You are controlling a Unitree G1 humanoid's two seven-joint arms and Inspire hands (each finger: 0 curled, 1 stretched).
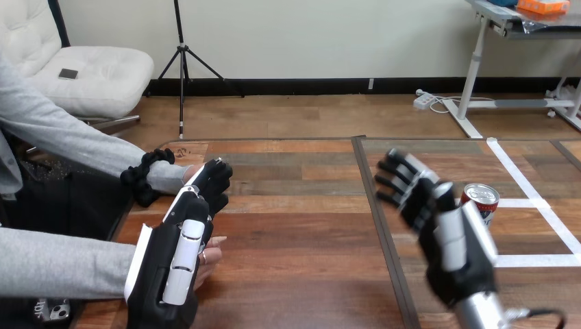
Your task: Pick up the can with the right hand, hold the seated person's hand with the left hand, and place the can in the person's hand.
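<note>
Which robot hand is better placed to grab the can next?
Right. The right robot hand is open, close beside the upright can. The left robot hand is away at the view's left, over the person's hand.

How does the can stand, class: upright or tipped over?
Upright: the can shows its silver top facing up, standing on the table.

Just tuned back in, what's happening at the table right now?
The robot's black-and-white left hand lies over the person's lower hand at the view's left; it does not grip that hand. The right hand is open, fingers spread, close beside the red-and-white metal can. The can stands upright on the wooden table, not yet picked up.
</note>
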